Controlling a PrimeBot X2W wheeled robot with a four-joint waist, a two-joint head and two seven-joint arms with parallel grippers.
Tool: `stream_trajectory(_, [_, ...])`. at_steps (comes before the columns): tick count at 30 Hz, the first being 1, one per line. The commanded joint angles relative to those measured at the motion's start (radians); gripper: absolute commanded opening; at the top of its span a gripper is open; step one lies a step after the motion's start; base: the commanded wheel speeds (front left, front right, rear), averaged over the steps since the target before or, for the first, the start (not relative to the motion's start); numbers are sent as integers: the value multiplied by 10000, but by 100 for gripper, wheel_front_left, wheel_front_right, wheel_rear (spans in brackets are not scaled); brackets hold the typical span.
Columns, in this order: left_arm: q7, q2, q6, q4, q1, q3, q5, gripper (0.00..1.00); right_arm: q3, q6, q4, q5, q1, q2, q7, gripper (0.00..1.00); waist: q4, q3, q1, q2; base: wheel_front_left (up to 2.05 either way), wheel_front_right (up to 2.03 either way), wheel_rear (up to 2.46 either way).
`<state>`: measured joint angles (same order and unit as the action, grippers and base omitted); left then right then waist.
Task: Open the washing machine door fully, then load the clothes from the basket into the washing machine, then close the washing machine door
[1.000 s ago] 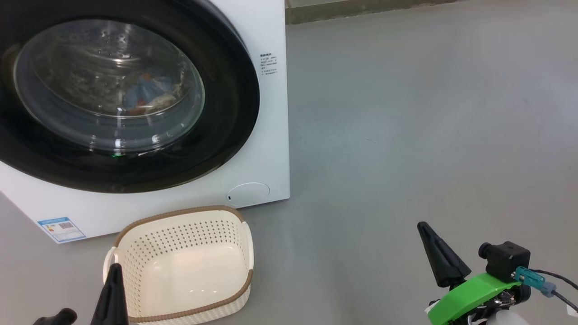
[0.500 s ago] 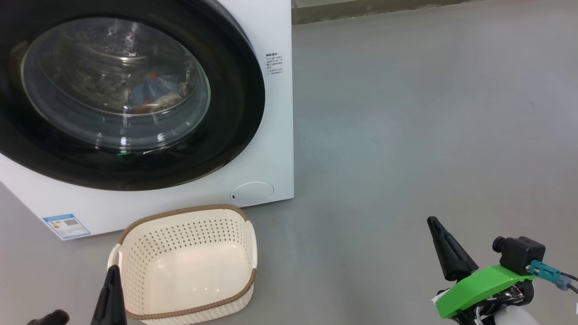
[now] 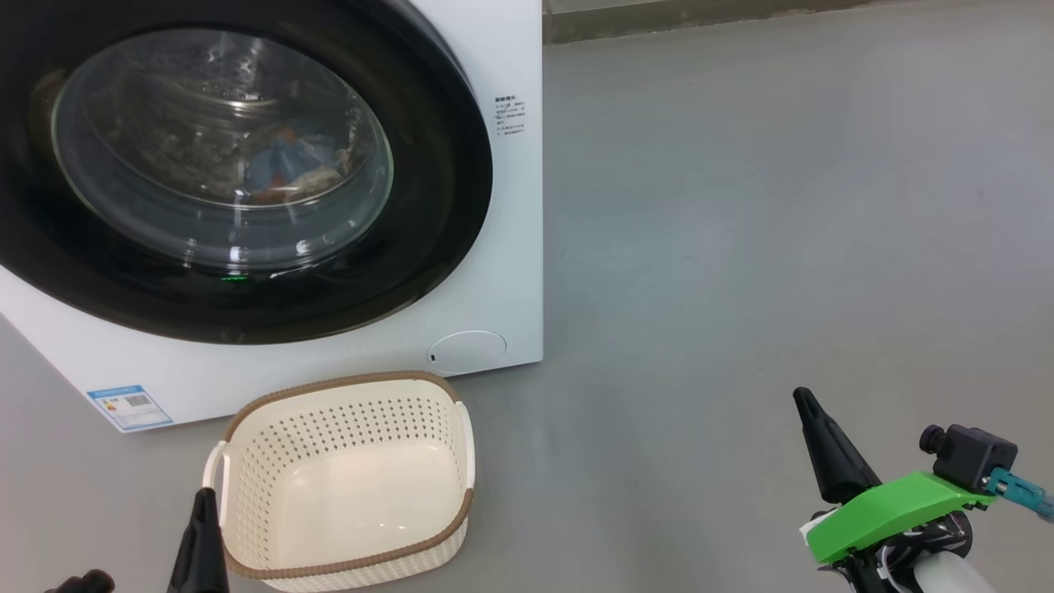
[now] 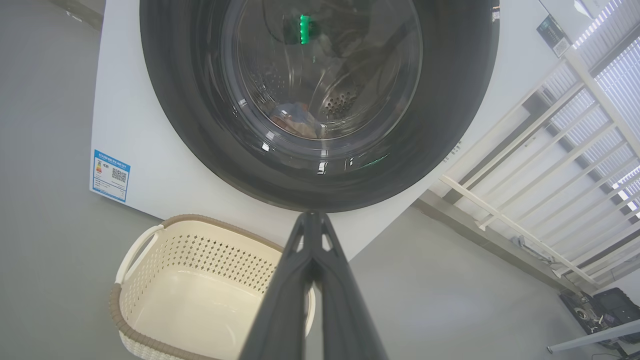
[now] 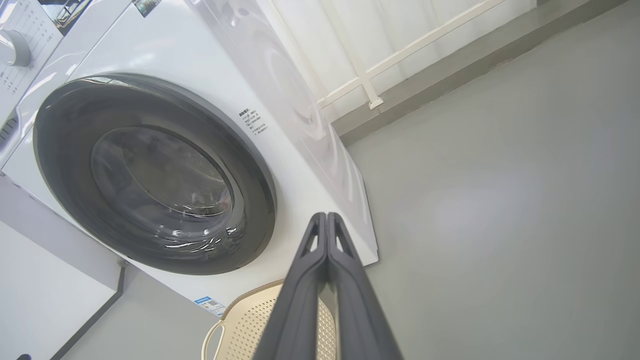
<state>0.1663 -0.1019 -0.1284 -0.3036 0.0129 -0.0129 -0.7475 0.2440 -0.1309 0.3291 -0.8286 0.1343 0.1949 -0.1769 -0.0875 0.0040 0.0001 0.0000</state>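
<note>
Clothes (image 3: 288,169) are lying inside the washer (image 3: 515,247), and from the head we are seeing them as a blue and orange heap through the glass of the door (image 3: 436,206), which is sitting closed against the front. The basket (image 3: 346,382) is standing on the floor (image 3: 741,206) just before the washer, showing its bare bottom. Our left claw (image 3: 202,504) is rising at the lower left, just beside the basket's near left corner, fingers pressed together and gripping nothing; our right claw (image 3: 813,416) is hanging well apart at the lower right over the floor, likewise pinched closed and empty. From the left wrist we are looking along the left claw (image 4: 311,222), its fingers meeting at the tip with nothing between them; the clothes (image 4: 295,120) are showing low in the drum (image 4: 340,102) behind the door (image 4: 200,125) glass, and the basket (image 4: 200,220) is sitting left of the fingers. From the right wrist we are looking along the right claw (image 5: 326,222), fingers touching and carrying nothing, with the door (image 5: 65,175) closed on the washer (image 5: 210,60) at the left and the basket (image 5: 245,325) peeking out beside the fingers.
</note>
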Motion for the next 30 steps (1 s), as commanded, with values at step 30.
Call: stream_trajectory(30, [-927,107,-11,382,550,-443,-2899,0,-1179,1,-472,-2726,46,-366,907,0,287,-3,-1,0,0,0,0])
